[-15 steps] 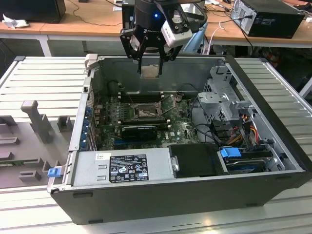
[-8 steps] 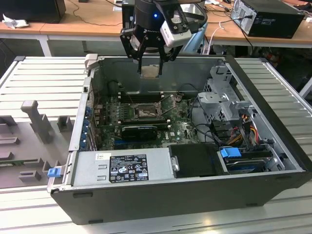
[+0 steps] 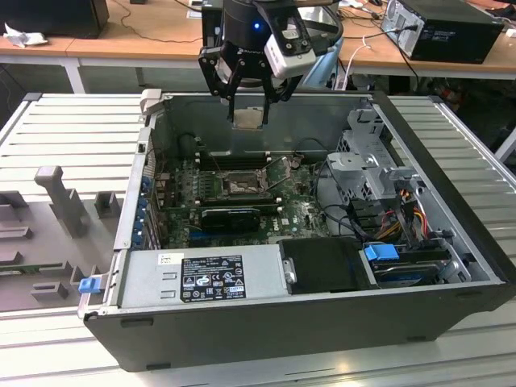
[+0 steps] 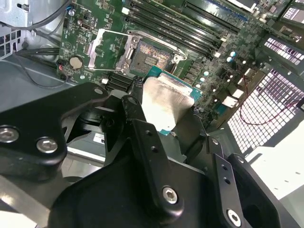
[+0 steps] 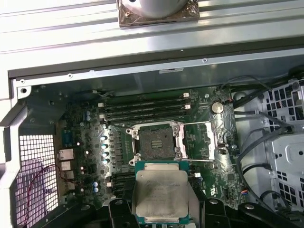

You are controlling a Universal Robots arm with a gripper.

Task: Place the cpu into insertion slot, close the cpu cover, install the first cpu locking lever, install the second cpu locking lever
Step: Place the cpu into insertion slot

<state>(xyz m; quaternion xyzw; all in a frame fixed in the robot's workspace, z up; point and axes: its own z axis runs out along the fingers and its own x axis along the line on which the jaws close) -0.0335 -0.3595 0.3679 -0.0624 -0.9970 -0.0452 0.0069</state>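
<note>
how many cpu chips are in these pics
1. The cpu is held in the jaws of the gripper, above the motherboard. The insertion slot lies bare, so none sits there. Another could be hidden elsewhere.

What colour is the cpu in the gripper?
The cpu is silvery grey, rimmed teal-green, clearest in the first wrist view.

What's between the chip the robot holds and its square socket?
Nothing but air: in the exterior view the cpu, in the gripper, hangs above the open insertion slot.
</note>
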